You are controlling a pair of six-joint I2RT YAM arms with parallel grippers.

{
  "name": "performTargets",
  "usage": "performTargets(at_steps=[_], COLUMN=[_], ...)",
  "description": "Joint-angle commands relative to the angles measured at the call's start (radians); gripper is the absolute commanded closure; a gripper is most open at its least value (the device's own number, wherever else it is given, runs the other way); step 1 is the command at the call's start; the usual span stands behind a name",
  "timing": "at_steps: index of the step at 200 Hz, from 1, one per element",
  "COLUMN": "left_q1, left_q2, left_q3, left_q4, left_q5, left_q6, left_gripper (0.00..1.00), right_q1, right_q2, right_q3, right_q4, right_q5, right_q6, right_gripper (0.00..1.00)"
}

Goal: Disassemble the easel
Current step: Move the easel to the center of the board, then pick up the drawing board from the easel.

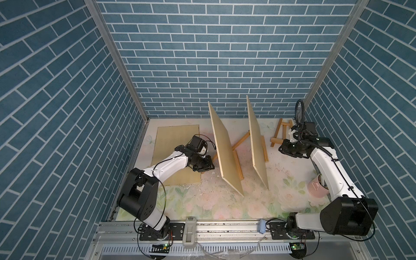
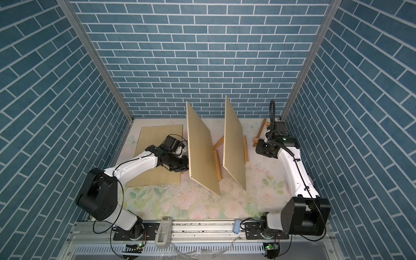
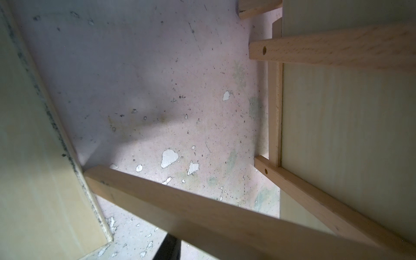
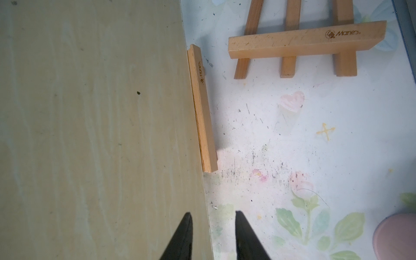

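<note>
Two wooden easels stand mid-table, each carrying a tilted board: the left easel (image 1: 238, 164) (image 2: 216, 166) and the right easel (image 1: 265, 150) (image 2: 245, 148). My left gripper (image 1: 203, 167) (image 2: 180, 167) sits low behind the left easel. In the left wrist view that easel's rear leg (image 3: 202, 209) crosses over the jaws. Only one dark finger (image 3: 167, 247) shows, so the gap is hidden. My right gripper (image 1: 282, 149) (image 4: 213, 225) hovers open and empty, above the edge of the right easel's board (image 4: 90, 112) (image 1: 257, 144).
A third small easel (image 1: 281, 132) (image 4: 304, 40) lies flat at the back right. A loose board (image 1: 177, 153) (image 3: 33, 157) lies flat under my left arm. A pink cup (image 1: 317, 186) (image 4: 396, 236) stands beside my right arm. Brick walls close three sides.
</note>
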Motion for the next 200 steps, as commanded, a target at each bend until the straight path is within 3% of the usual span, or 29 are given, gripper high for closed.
performTargets(at_steps=[1, 58, 98, 124, 151, 170, 200], left_q1=[0.019, 0.126, 0.211, 0.215, 0.214, 0.206, 0.191], left_q2=[-0.010, -0.161, -0.242, -0.209, -0.155, -0.134, -0.094], left_q3=[0.054, 0.104, 0.276, 0.496, 0.687, 0.748, 0.797], left_q4=[-0.020, -0.170, -0.360, -0.507, -0.565, -0.542, -0.551], left_q5=[-0.035, -0.065, -0.078, -0.079, -0.014, 0.022, -0.021], left_q6=[0.030, 0.043, 0.075, 0.063, 0.009, -0.029, -0.050], left_gripper=[0.65, 0.62, 0.60, 0.64, 0.60, 0.57, 0.56], right_q1=[0.005, 0.005, 0.005, 0.005, 0.005, 0.005, 0.006], right_q2=[-0.018, -0.022, -0.023, -0.025, -0.028, -0.026, -0.023], right_q3=[-0.004, -0.010, -0.014, -0.019, -0.021, -0.019, -0.006], right_q4=[-0.008, -0.006, 0.002, 0.008, 0.018, 0.025, 0.025], right_q5=[0.006, 0.020, 0.020, 0.010, -0.001, -0.010, -0.025], right_q6=[0.015, 0.011, 0.010, 0.012, 0.015, 0.015, 0.015], right_gripper=[0.67, 0.66, 0.66, 0.66, 0.66, 0.66, 0.66])
